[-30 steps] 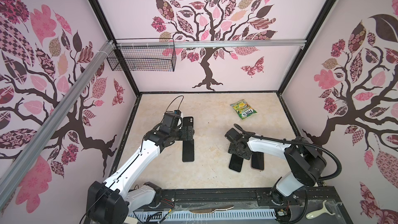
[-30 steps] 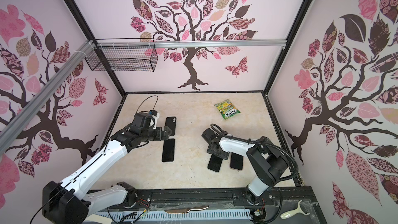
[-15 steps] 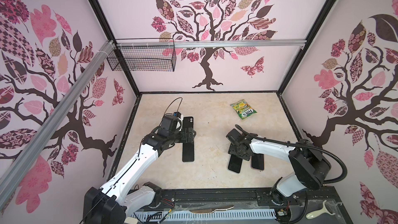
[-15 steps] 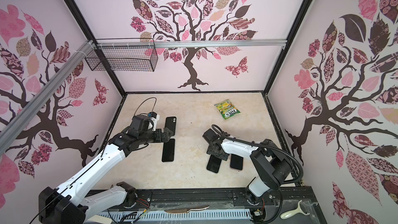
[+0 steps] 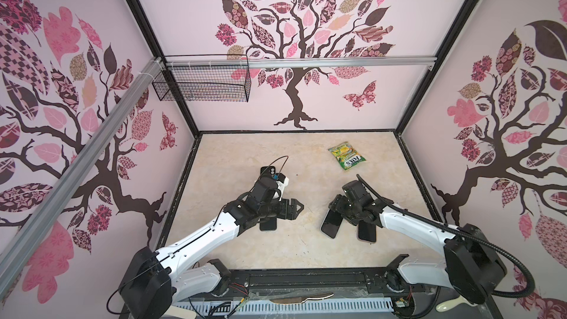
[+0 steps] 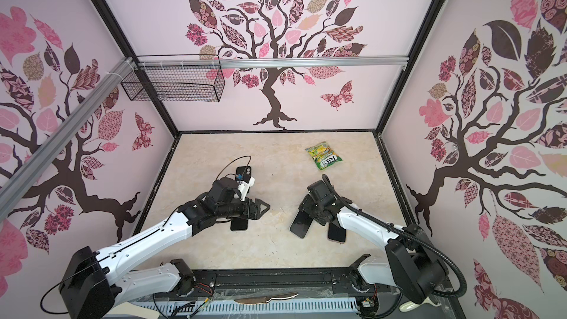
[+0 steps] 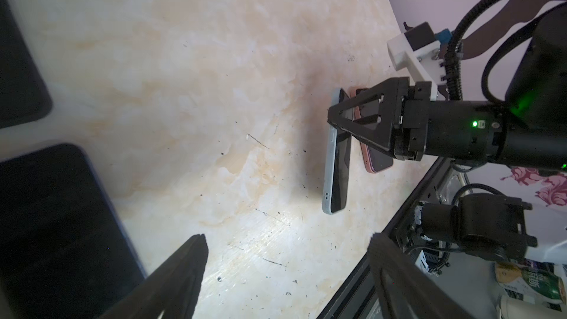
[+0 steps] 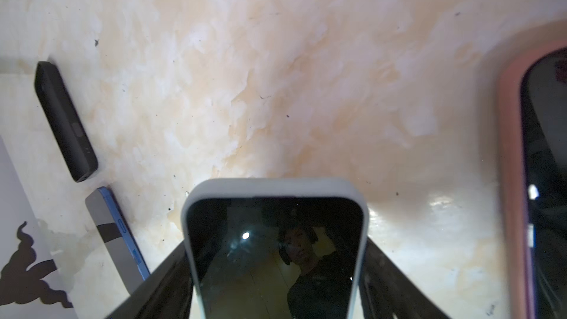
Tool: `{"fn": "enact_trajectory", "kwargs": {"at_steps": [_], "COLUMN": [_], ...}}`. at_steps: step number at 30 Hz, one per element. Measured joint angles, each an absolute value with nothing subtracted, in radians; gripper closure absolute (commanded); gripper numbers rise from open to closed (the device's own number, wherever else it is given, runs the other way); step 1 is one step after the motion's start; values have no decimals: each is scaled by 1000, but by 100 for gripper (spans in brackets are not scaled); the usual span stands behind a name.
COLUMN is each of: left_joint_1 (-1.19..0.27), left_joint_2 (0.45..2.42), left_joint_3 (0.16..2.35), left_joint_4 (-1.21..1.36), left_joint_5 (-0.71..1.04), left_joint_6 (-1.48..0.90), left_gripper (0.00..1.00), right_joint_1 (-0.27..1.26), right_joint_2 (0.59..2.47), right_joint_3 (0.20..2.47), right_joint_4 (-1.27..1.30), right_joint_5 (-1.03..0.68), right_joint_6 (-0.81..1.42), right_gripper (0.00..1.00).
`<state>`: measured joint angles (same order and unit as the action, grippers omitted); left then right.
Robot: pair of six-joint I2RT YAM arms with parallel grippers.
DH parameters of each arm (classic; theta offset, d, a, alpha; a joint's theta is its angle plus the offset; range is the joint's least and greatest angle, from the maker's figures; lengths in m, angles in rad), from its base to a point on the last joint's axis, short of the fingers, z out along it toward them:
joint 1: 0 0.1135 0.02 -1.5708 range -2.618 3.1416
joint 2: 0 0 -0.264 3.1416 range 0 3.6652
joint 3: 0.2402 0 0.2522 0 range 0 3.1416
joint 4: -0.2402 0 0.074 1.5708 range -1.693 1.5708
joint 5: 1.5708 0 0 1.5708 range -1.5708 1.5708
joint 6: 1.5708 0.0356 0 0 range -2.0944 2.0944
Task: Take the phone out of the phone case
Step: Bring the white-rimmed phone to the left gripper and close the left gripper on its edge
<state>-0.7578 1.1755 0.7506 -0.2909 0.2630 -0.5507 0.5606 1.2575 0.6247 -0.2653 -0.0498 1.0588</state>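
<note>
I am gripping the phone (image 5: 329, 228) with the right tool (image 5: 340, 213), centre-right in both top views. As far as I can judge, its jaws are pressing wide apart on the long edges of the pale case (image 8: 276, 187). The phone's long axis is running out from that tool toward the lower left, its free end held up clear of the worktop (image 5: 291, 250). The left tool (image 7: 288, 237) is hanging spread and empty, well apart to the left, pointing toward it.
</note>
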Motion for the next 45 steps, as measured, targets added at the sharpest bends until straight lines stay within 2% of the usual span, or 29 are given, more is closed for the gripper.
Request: {"fn": "enact_trajectory", "kwargs": {"at_steps": [7, 11, 19, 21, 26, 29, 34, 45], "left_joint_1": [-864, -909, -924, -924, -926, -926, -931, -935], "left_joint_2": [1285, 1324, 1370, 1380, 1393, 1407, 1414, 1425], "left_joint_3": [706, 700, 696, 696, 696, 696, 696, 696], "left_joint_4": [-138, -64, 37, 46, 65, 73, 75, 82], "left_joint_5": [287, 297, 302, 301, 303, 310, 319, 323], "left_joint_6": [-578, -590, -611, -612, -615, -616, -627, -624], "left_gripper": [14, 18, 48, 49, 58, 60, 69, 99], "right_joint_1": [557, 553, 548, 546, 541, 535, 533, 533], "right_joint_2": [1198, 1184, 1177, 1175, 1146, 1130, 1106, 1082], "right_joint_3": [612, 605, 562, 546, 511, 492, 468, 467], "right_joint_4": [-210, -173, -109, -86, -37, -2, 50, 70], "right_joint_5": [-114, -156, -227, -238, -248, -253, -264, -263], "right_joint_6": [1120, 1168, 1259, 1284, 1328, 1353, 1386, 1386], "right_gripper": [49, 50, 52, 53, 53, 54, 54, 51]}}
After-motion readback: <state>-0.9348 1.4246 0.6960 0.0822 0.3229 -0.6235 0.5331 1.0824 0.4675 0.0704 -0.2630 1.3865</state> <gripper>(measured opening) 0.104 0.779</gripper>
